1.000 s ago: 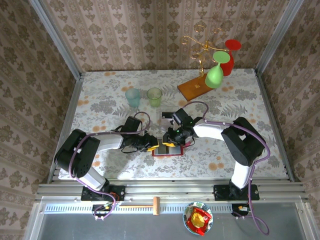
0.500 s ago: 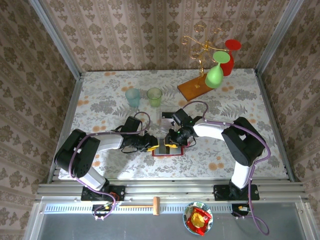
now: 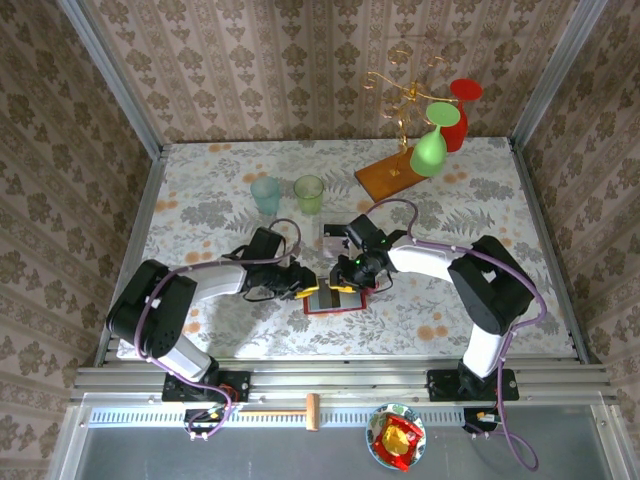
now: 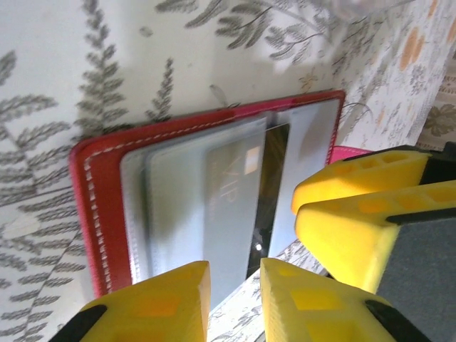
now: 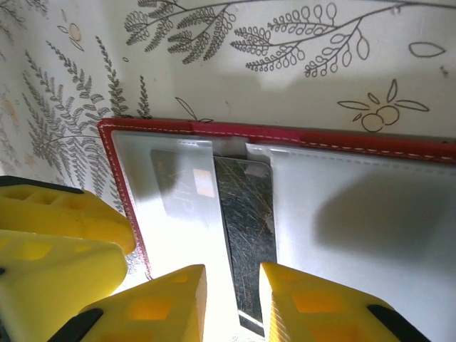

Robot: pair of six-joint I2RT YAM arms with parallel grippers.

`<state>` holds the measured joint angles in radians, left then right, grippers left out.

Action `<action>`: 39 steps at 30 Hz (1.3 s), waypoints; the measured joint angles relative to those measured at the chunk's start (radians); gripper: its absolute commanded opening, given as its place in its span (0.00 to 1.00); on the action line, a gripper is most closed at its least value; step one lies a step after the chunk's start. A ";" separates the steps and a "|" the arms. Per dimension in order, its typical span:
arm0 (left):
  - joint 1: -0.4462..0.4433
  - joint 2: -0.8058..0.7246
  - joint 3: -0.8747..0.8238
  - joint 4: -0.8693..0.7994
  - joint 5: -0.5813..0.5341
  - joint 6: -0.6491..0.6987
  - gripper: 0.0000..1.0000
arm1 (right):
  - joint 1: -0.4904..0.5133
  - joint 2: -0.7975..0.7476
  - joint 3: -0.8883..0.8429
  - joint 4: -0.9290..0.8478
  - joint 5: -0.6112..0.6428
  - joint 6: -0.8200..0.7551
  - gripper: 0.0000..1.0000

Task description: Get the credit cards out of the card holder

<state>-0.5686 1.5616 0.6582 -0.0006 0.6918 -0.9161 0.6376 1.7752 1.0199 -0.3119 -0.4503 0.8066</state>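
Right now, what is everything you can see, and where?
card holder: one, red, open, near middle of the table.
credit cards: two showing, grey and dark, in its sleeves.
blue cup: one, behind the holder.
green cup: one, beside it.
wooden board: one, orange-brown, far right.
wire rack: one, gold, on the board.
green glass: one, upside down by the rack.
red glass: one, behind it.
bowl: one, red-yellow contents, in front of the table.
left gripper: yellow, at the holder's left side.
right gripper: yellow, over the dark card.
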 measured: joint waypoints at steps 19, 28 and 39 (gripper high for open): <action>-0.040 0.056 0.057 -0.062 -0.023 0.029 0.08 | -0.033 -0.005 -0.043 0.080 -0.059 0.002 0.28; -0.040 0.083 0.051 -0.081 -0.035 0.059 0.08 | -0.036 0.032 -0.053 0.098 -0.073 0.003 0.29; -0.040 0.087 0.051 -0.082 -0.034 0.080 0.07 | -0.047 0.034 -0.081 0.151 -0.117 0.013 0.29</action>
<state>-0.6083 1.6482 0.7094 -0.0826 0.6575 -0.8360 0.5907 1.8095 0.9386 -0.1608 -0.5678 0.8192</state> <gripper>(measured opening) 0.076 0.285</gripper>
